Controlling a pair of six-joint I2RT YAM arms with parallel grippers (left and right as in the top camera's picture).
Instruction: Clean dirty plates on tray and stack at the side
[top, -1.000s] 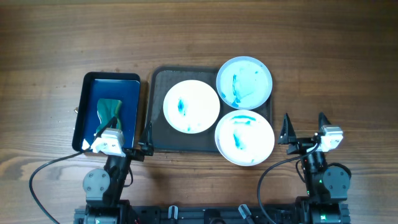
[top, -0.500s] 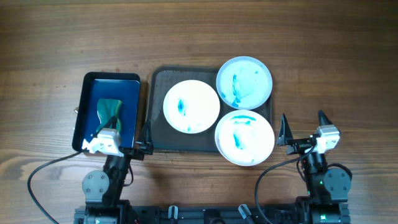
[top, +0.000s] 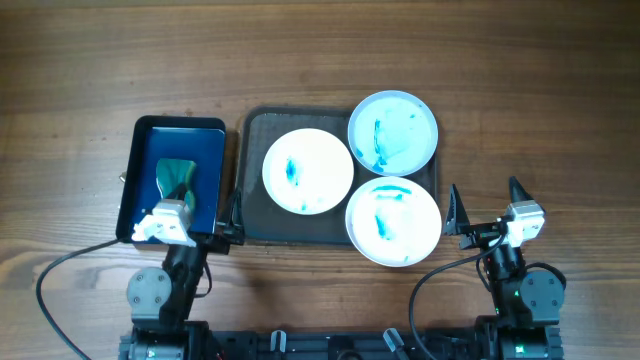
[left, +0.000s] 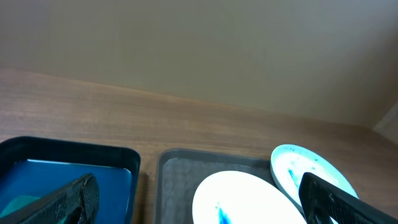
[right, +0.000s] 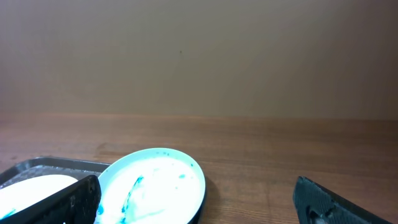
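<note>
With the left gripper (top: 200, 210) and right gripper (top: 485, 198) both wide open and empty, and the plates (top: 307, 171) lying on the tray (top: 254, 180), the left one should probably pinch the teal cloth (top: 177, 178) at its middle.

The wooden table (top: 520, 80) bears the tray (top: 252, 200) — blue tray (top: 145, 165) beside.

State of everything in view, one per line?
tray: holds three plates
left plate: dirty, on tray
back plate: dirty, bluish, overhangs tray rim
front plate: dirty, overhangs tray rim
green cloth: lying in blue tray
left gripper: jaws open, empty
right gripper: jaws open, empty
</note>
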